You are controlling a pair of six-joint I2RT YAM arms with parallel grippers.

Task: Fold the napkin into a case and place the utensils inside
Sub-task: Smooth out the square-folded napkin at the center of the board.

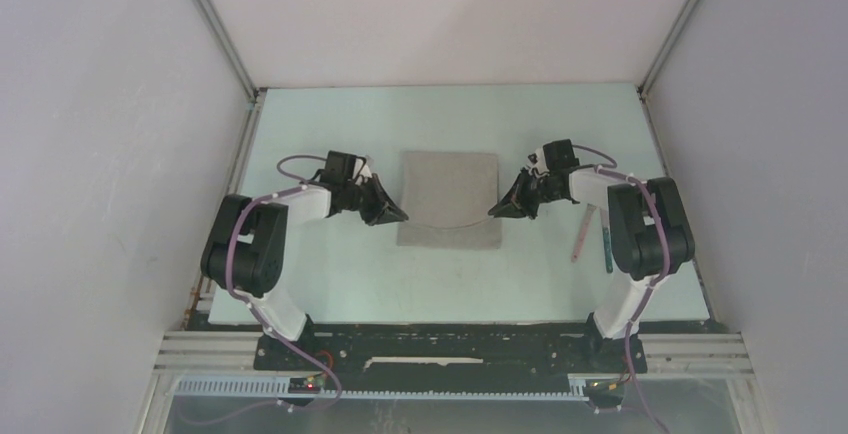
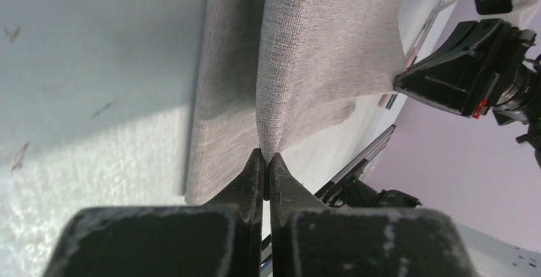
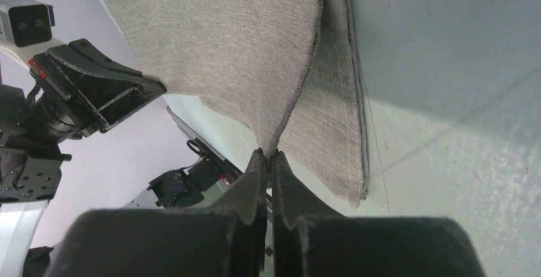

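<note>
The taupe-grey napkin (image 1: 447,192) lies mid-table with its far part lifted and carried over the rest, sagging in an arc between the two arms. My left gripper (image 1: 397,218) is shut on the napkin's lifted left corner (image 2: 266,140). My right gripper (image 1: 497,211) is shut on the lifted right corner (image 3: 270,143). Each wrist view shows the raised layer (image 2: 319,47) (image 3: 223,41) above the flat layer on the table. Two utensils lie at the right: a pale pink handle (image 1: 581,234) and a dark teal handle (image 1: 607,244), partly hidden behind the right arm.
The pale green table (image 1: 450,284) is walled by white panels left, right and back, with metal frame posts (image 1: 215,24) at the corners. The arm bases (image 1: 285,324) sit on a black rail at the near edge.
</note>
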